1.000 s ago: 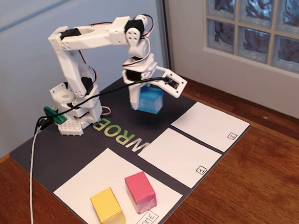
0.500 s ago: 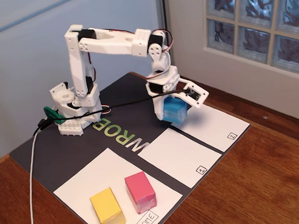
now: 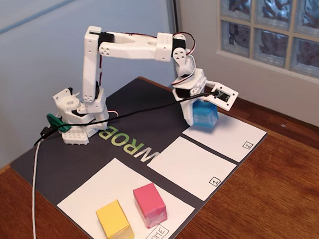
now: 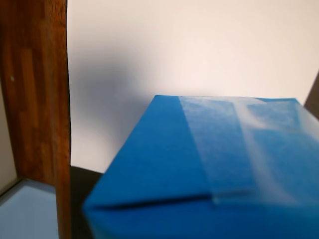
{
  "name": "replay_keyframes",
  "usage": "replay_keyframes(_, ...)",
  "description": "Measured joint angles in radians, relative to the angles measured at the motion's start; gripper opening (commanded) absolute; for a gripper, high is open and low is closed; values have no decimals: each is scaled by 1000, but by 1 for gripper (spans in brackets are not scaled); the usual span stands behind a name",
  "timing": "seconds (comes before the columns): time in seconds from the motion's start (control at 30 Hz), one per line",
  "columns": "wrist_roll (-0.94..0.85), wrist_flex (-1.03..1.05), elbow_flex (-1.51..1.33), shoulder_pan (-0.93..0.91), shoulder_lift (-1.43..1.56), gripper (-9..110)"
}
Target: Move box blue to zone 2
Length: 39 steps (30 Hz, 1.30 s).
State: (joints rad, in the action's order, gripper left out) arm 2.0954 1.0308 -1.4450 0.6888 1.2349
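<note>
The blue box (image 3: 205,116) hangs in my gripper (image 3: 201,106), which is shut on it, over the far end of the white sheet marked 2 (image 3: 226,135). In the fixed view the box sits just above or at the paper; I cannot tell if it touches. In the wrist view the blue box (image 4: 209,174) fills the lower frame, with the white sheet of zone 2 (image 4: 174,55) behind it. My fingers are hidden by the box in the wrist view.
The sheet marked 1 (image 3: 193,166) lies beside zone 2. The Home sheet (image 3: 110,191) holds a yellow block (image 3: 115,223) and a pink block (image 3: 149,205). The arm base (image 3: 74,117) and a black cable (image 3: 131,113) are at the mat's back. Wooden table (image 3: 274,193) surrounds the mat.
The arm has stretched out to the right, carrying the blue box from over the dark mat to over the zone 2 sheet and lower.
</note>
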Motion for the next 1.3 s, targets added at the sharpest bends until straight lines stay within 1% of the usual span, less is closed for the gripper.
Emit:
replay_keyframes(0.3,9,-49,32,-12,-71,-1)
replay_keyframes(0.73,-14,-55,181,-74,-195,-1)
replay_keyframes(1.07,-28,-48,328,-77,-284,-1)
replay_keyframes(1.17,-31,-21,356,-77,-298,-1)
replay_keyframes(1.3,-46,94,431,-66,-322,0)
